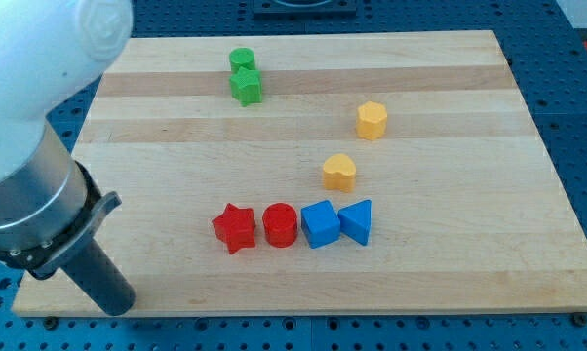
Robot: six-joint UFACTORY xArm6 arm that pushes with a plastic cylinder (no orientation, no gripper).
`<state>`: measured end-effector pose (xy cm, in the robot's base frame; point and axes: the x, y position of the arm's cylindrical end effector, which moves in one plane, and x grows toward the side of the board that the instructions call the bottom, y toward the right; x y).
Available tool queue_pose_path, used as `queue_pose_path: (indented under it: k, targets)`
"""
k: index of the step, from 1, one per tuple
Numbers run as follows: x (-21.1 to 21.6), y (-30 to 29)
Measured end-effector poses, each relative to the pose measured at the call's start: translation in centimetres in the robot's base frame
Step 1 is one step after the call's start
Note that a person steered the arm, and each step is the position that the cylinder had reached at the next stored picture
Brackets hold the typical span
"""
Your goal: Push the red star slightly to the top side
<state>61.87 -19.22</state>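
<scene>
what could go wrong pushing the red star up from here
My tip sits at the view's bottom left, well apart from the red star, so it must come round beneath it first. The red cylinder is right beside the star's right side; an off-centre push could drag it along or spin the star sideways.

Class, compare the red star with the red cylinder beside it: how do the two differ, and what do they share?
The red star has pointed arms; the red cylinder is round with a flat circular top. The red star ends the row at the view's left, while the red cylinder sits between it and the blue cube. The star is nearer my tip. Both are red and rest on the board.
</scene>
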Motion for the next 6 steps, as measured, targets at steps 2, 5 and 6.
queue_pose_path:
  k: [2,5,6]
  targets:
    - [-1.0,9.7]
    - [-2.3,11.6]
    - [-14.4,11.8]
